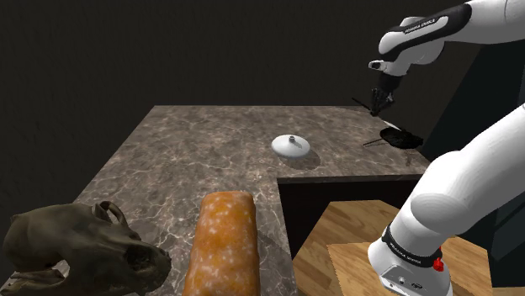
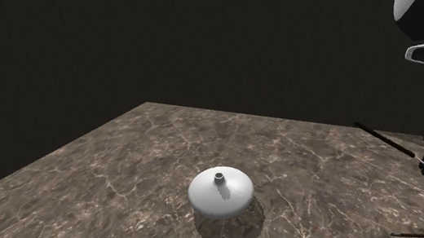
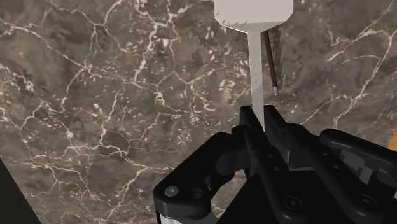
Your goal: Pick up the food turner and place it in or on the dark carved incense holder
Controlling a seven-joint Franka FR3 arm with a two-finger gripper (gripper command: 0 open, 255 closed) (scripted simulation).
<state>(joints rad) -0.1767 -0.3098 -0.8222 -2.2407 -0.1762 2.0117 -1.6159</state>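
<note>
We saw the jaws closed on the slim handle of the pale food turner [image 3: 255,63], its flat blade pointing away from the hand. The turner hung in the air above the marble bench [image 1: 193,143]. In the shoulder view it was a little above and to the left of the dark incense holder [image 1: 397,134] and did not touch it. The holder, a shallow dish, sat by the bench's far right edge in that view; we could not tell whether anything lay in it. A white squat vessel with a small neck [image 2: 221,191] stood alone near the middle of the bench, well apart from the holder. At the near end lay an orange-brown loaf [image 1: 223,244] and, beside it, a dark animal skull [image 1: 80,248].
</note>
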